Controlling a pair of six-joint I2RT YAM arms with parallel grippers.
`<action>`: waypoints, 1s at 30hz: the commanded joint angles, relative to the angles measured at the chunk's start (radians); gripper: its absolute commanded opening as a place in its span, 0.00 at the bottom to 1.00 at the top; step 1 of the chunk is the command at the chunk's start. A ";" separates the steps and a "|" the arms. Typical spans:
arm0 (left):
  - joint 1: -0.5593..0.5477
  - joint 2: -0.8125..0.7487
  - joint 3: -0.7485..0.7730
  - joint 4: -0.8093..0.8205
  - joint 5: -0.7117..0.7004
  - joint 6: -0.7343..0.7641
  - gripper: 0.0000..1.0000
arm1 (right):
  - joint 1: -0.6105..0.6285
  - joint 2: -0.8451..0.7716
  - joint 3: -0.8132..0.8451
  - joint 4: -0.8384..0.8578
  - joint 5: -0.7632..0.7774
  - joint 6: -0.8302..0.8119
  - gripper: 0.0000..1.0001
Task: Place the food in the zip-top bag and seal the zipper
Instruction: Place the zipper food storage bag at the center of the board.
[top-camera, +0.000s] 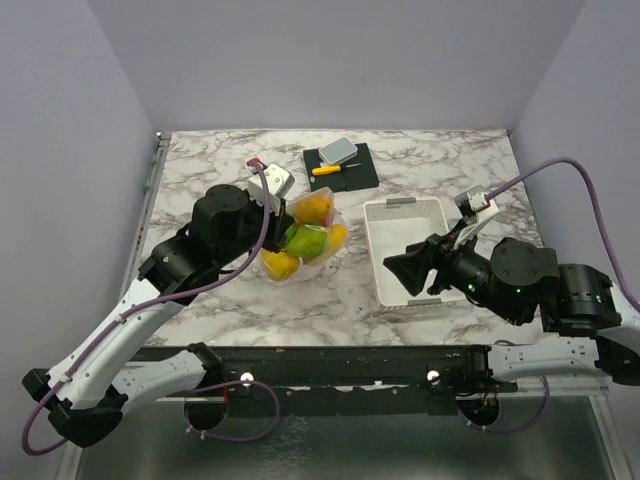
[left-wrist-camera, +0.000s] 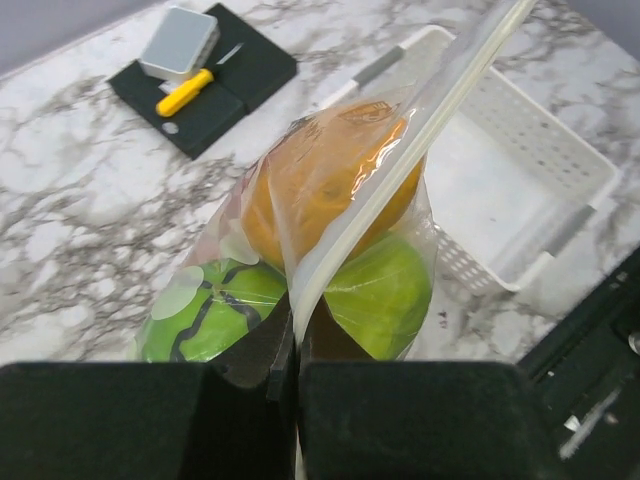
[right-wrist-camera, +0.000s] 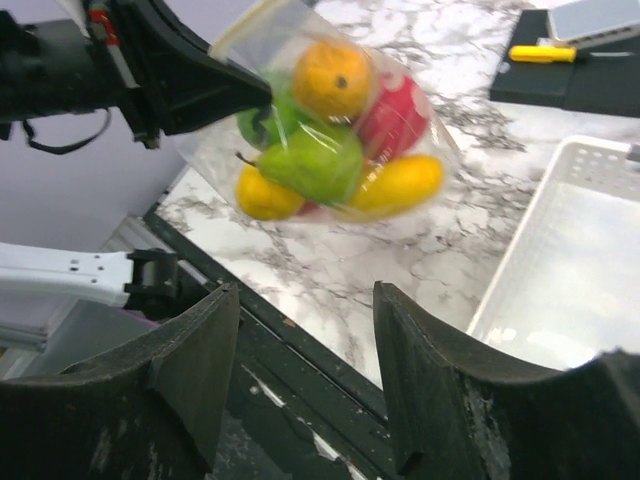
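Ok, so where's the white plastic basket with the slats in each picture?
Top external: the white slatted plastic basket sits right of centre.
Left wrist: the basket is upper right, behind the clear dotted plastic bag.
Right wrist: the basket is at the right edge, cut off.
Shared landmark: the yellow-handled knife shows in all three.

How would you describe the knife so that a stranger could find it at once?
On the marble table, look to the far side, past the white basket, for a black board. The knife lies on it beside a grey block; only the knife has a bright yellow handle.
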 joint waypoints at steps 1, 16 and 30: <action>-0.001 0.011 0.045 0.087 -0.274 0.054 0.00 | 0.001 0.038 0.011 -0.154 0.119 0.059 0.63; 0.002 0.155 0.013 0.331 -0.660 0.293 0.00 | -0.001 0.140 -0.031 -0.212 0.136 0.023 0.78; 0.012 0.445 -0.116 0.651 -0.871 0.574 0.00 | -0.047 0.175 -0.087 -0.162 0.089 -0.008 0.79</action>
